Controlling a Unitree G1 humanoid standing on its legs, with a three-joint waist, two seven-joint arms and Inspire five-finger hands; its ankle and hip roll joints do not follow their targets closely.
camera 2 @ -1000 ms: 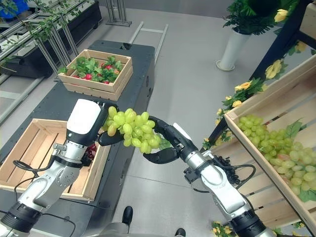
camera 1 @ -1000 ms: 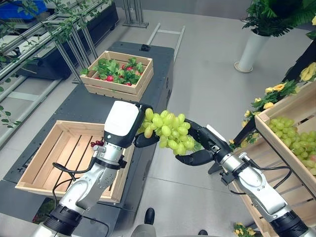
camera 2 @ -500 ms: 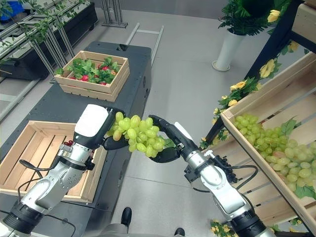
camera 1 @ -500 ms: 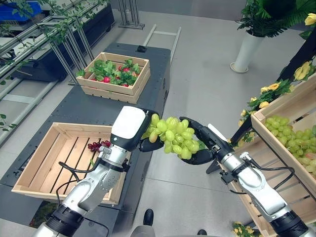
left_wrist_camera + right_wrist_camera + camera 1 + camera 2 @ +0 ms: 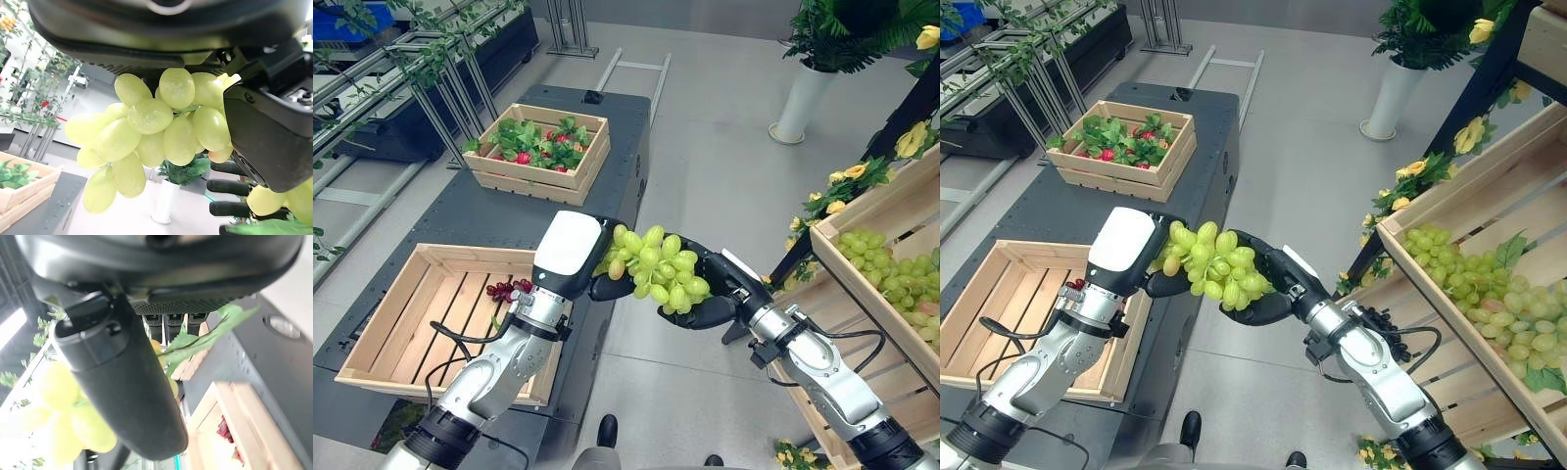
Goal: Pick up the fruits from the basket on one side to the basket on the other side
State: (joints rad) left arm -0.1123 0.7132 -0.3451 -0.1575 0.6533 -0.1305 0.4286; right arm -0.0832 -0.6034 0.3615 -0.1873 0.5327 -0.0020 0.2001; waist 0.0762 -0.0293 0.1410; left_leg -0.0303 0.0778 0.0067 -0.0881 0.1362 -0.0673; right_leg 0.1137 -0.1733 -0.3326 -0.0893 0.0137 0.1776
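Here the near-left wooden crate [image 5: 411, 313] on the dark table [image 5: 499, 211] holds only a small dark-red cluster of fruit [image 5: 504, 289] against its right wall, its slatted floor otherwise bare; the far crate [image 5: 543, 152] is packed with green leaves and red fruit; at the right a slanted wooden bin [image 5: 1469, 245] carries a heap of green grapes [image 5: 1489, 304] with a few leaves

Between the two sides, over the floor just past the table's right edge, the bunch of green grapes [image 5: 656, 276] hangs in both hands; the right hand [image 5: 710, 308] cups it from below and from the right, fingers nearly straight and spread open; the left hand [image 5: 607, 284] closes on the bunch's left end, its dark fingers wrapped beneath the grapes

The head views give the layout of crates, bin, yellow flowers [image 5: 862, 181] along the bin's frame and a white planter [image 5: 803, 98] far right; the left wrist view adds the grapes [image 5: 156, 127] seen from very close, tucked against the hand's dark bulk [image 5: 269, 127], some dangling free below it; the right wrist view shows the thumb [image 5: 122, 387] laid across pale grapes [image 5: 63, 416], a green leaf [image 5: 205, 335] sticking out of the bunch, and past it the near crate with the dark-red fruit [image 5: 227, 428] in it

The bunch lies roughly level, its long axis running left to right between the two hands, the right end sagging a little lower into the right palm; I cannot tell which end carries the stem
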